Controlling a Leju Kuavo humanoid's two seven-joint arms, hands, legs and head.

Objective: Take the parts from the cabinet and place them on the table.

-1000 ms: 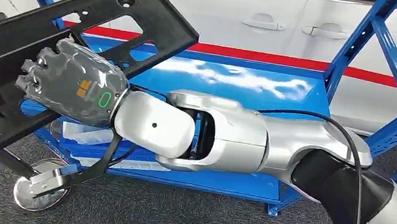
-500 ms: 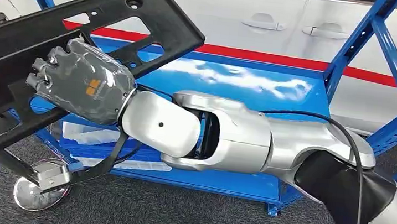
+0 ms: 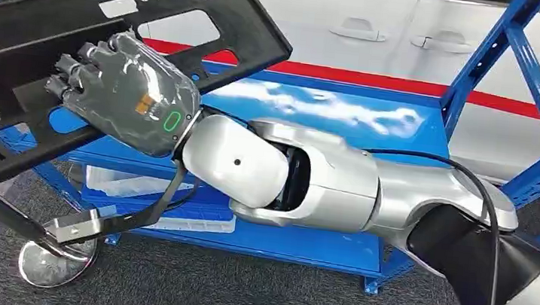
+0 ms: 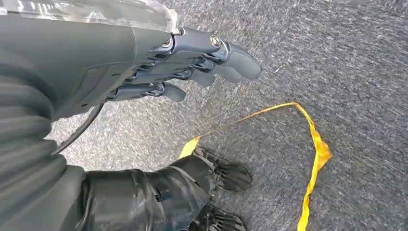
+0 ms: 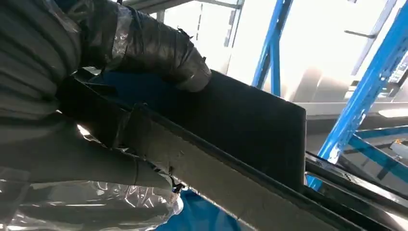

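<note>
A long black plastic panel (image 3: 153,11) with cut-outs and holes slants across the upper left of the head view, above the blue cabinet shelf (image 3: 346,115). My right hand (image 3: 126,92) grips it from above, its fingers over the recessed middle. In the right wrist view the thumb (image 5: 159,53) presses on the panel (image 5: 250,130). My left hand (image 4: 192,62) hangs over the grey carpet with its fingers loosely extended and nothing in them.
Blue rack posts (image 3: 489,54) frame the shelf, with a white car behind. A lower shelf holds white packets (image 3: 135,184). A round metal foot (image 3: 55,262) stands on the carpet at the left. Yellow tape (image 4: 312,149) lies on the floor.
My right hand has lifted the black panel upward and a little to the right, away from the shelf. The forearm followed it.
</note>
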